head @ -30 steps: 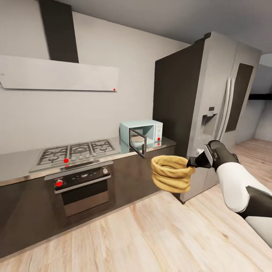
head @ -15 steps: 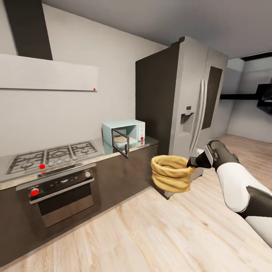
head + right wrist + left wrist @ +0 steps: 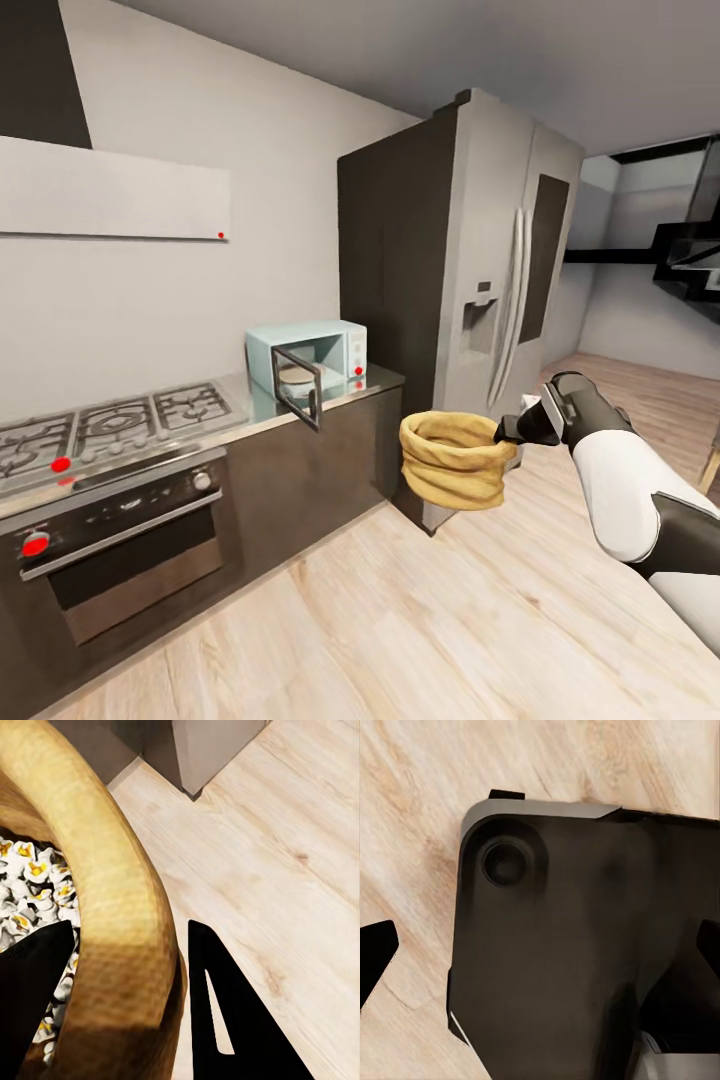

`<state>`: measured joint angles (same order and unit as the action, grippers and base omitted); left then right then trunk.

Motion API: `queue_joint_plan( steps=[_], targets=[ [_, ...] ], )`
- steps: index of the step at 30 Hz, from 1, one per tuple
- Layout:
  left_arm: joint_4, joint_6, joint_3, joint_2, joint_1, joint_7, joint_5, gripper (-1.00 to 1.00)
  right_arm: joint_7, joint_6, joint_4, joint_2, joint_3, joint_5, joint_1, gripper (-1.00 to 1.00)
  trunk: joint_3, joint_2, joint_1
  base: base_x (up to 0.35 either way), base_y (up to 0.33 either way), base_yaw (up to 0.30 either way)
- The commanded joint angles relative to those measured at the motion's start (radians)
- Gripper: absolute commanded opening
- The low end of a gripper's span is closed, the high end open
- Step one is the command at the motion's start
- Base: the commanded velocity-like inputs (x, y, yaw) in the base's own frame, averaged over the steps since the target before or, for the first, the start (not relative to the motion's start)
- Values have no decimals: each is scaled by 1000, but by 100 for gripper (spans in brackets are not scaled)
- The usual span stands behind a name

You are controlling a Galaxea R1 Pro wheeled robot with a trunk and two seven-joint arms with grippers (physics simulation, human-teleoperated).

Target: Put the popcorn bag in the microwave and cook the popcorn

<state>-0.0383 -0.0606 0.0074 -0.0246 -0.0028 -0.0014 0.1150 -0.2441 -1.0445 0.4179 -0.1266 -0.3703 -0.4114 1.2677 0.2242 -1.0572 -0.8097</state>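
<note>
Out over the wooden floor (image 3: 420,620), the right pincer (image 3: 507,430) is clamped on the popcorn bag (image 3: 455,462) by its rolled rim, one finger inside, one outside (white kernels show within). A jolt could tip it and spill. The microwave (image 3: 305,358) sits on the bench (image 3: 250,410), door ajar, beside the refrigerator (image 3: 470,290) — tight corner. The left pincer is open and empty.
</note>
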Motion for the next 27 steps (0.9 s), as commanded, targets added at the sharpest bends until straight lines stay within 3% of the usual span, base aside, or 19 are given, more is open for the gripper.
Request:
queue_joint_plan(
  steps=[1,11,27],
  targets=[
    [0,-2,0,0,0,0,9,100,-9,-3,1,1,-7,-10,1,-100,1,-1,-1,323,0,0],
    [0,-2,0,0,0,1,12,100,-10,-3,1,-1,-7,-10,-5,-100,1,-1,-1,323,-23,0],
    [0,-4,0,0,0,1,12,100,-7,-2,4,-2,-7,-17,-5,-100,1,-1,-1,316,-153,0]
  ],
)
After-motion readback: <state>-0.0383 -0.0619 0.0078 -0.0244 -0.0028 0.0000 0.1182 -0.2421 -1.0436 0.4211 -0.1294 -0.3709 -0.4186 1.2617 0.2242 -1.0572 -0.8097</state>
